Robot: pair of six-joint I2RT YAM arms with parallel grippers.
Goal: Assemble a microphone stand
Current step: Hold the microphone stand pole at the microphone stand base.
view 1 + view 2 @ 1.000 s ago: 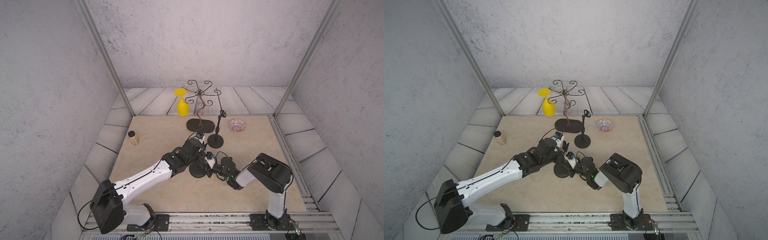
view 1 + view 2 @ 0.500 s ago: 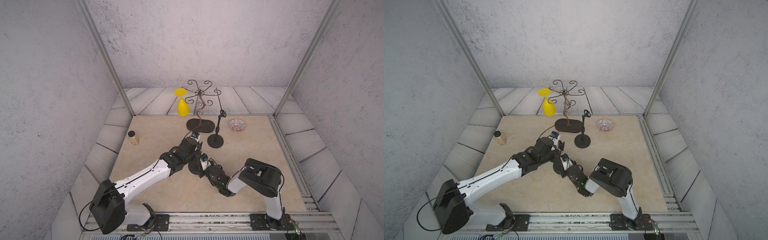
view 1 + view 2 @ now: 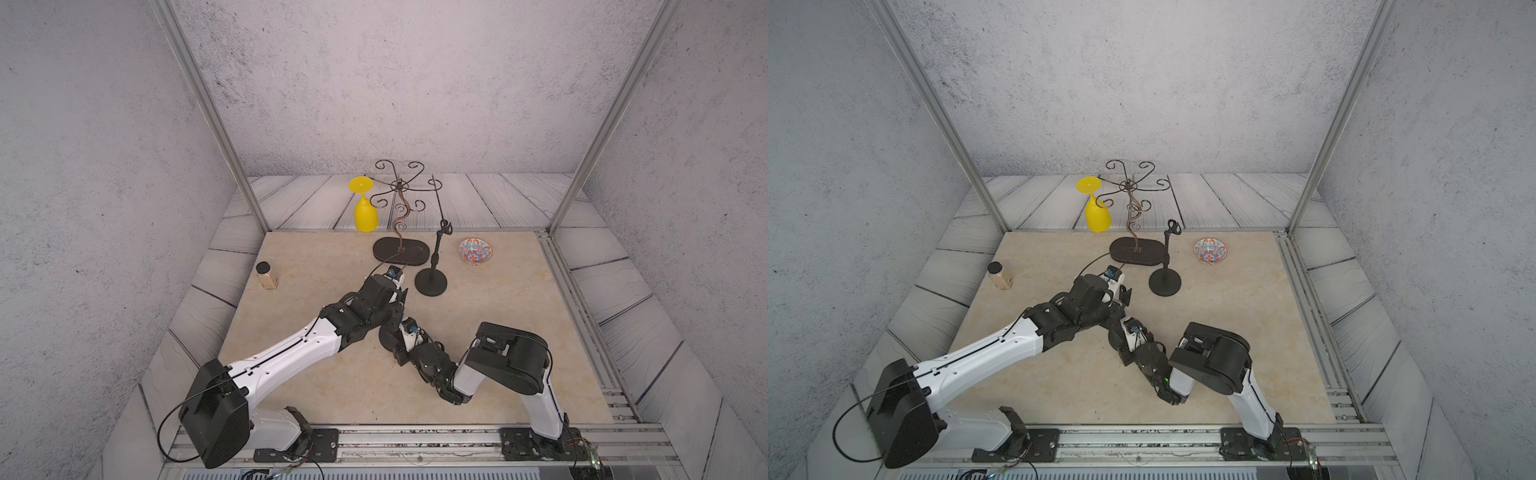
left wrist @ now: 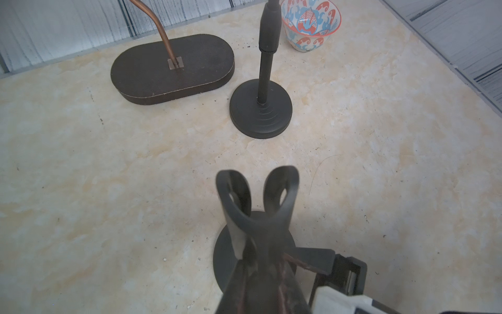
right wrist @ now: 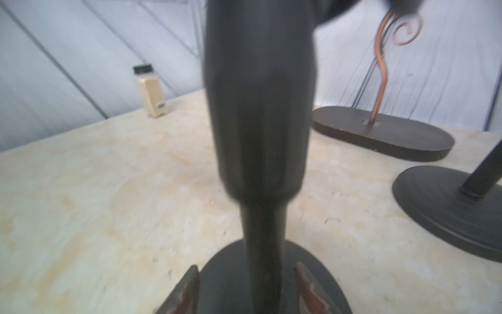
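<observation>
At the left edge of the surface (image 3: 503,303) stands a jar (image 3: 266,276), well apart from the work. Behind it, off the surface, is a yellow glass (image 3: 365,212), and just beside that a wire rack (image 3: 401,250).

The left arm (image 3: 291,353) reaches in from the front left to the middle. Its jaws are clenched on the top of the pole (image 5: 260,108), just under the clip (image 4: 256,195), which sticks out past them. The pole stands upright on its round base (image 4: 225,261) near the middle of the surface, long axis vertical. Whether it is seated tight in the base cannot be told.

The right arm (image 3: 507,361) comes in low from the front right. Its jaws are released, one on each side of the thin lower rod just above the base, with a gap showing on both sides. So the rod lies straight ahead between them. The right arm is nearer the foot of the pole and the left holds the top. Likely the next move is to close on the rod square across its axis, without pushing it off plumb.

A finished stand (image 3: 431,281) is near, behind and to the right, so swing room is tighter there. Front and left lie open. A bowl (image 3: 476,251) sits farther right, near the back edge.
</observation>
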